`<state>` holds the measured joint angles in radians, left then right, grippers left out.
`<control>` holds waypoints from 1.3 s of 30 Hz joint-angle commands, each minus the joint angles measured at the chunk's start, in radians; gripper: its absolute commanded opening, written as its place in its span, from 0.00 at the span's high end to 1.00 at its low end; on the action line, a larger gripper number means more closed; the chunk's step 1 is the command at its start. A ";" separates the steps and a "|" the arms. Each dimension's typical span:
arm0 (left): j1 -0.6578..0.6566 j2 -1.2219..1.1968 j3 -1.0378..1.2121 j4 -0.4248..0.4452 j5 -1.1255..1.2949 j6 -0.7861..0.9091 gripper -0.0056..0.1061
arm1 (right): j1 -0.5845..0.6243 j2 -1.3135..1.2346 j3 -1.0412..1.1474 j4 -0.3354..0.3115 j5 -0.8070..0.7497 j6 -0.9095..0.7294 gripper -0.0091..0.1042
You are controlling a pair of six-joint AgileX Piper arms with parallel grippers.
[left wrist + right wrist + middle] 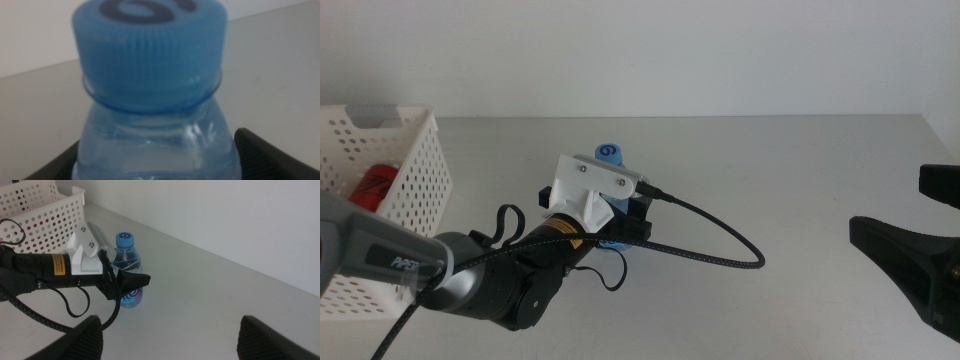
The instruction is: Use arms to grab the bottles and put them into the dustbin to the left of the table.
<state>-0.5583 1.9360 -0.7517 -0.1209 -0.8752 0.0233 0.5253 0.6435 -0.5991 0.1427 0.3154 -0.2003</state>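
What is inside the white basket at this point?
A red can shows through the dustbin wall. The rest of the inside is hidden. The left gripper is around the water bottle on the table.

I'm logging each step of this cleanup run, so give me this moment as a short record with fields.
left gripper: at the water bottle, jaws on either side of it
water bottle: upright on the table, blue cap on
right gripper: waiting at the table's right side, jaws open
dustbin: left end of the table, something red inside
other bottles: none visible on the table
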 commanded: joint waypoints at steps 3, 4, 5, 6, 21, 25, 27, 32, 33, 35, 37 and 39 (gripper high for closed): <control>0.001 -0.033 -0.024 -0.003 -0.130 -0.014 0.15 | 0.004 -0.001 -0.031 0.001 -0.068 -0.004 0.15; 0.001 -0.033 -0.024 -0.001 -0.130 -0.023 0.15 | 0.004 -0.001 -0.031 0.001 -0.068 -0.004 0.15; 0.001 -0.033 -0.021 0.002 -0.130 -0.023 0.15 | 0.004 -0.001 -0.031 0.001 -0.068 -0.004 0.15; 0.001 -0.033 -0.018 0.003 -0.130 -0.023 0.15 | 0.004 -0.001 -0.031 0.001 -0.068 -0.004 0.15; 0.001 -0.037 -0.018 0.052 -0.113 -0.032 0.72 | 0.004 -0.001 -0.031 0.001 -0.068 -0.004 0.15; 0.001 -0.132 -0.020 0.054 0.033 -0.067 0.97 | 0.004 -0.001 -0.031 0.001 -0.068 -0.004 0.15; 0.003 -0.192 -0.020 0.050 0.130 -0.060 0.96 | 0.004 -0.001 -0.031 0.001 -0.068 -0.004 0.15; 0.033 -0.322 -0.052 0.037 0.376 -0.047 0.96 | 0.004 -0.001 -0.031 0.001 -0.068 -0.004 0.15; 0.040 -0.345 -0.073 0.037 0.450 -0.049 0.96 | 0.004 -0.001 -0.031 0.001 -0.068 -0.004 0.15; 0.055 -0.378 -0.129 0.041 0.608 -0.049 0.96 | 0.004 -0.001 -0.031 0.001 -0.068 -0.004 0.15; 0.069 -0.396 -0.192 0.041 0.762 -0.049 0.96 | 0.004 -0.001 -0.031 0.001 -0.068 -0.004 0.15; 0.088 -0.403 -0.275 0.041 0.938 -0.048 0.96 | 0.004 -0.001 -0.031 0.001 -0.068 -0.004 0.15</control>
<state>-0.4827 1.5960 -0.9370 -0.0724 0.0090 -0.0181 0.5253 0.6435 -0.5991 0.1427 0.3154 -0.2003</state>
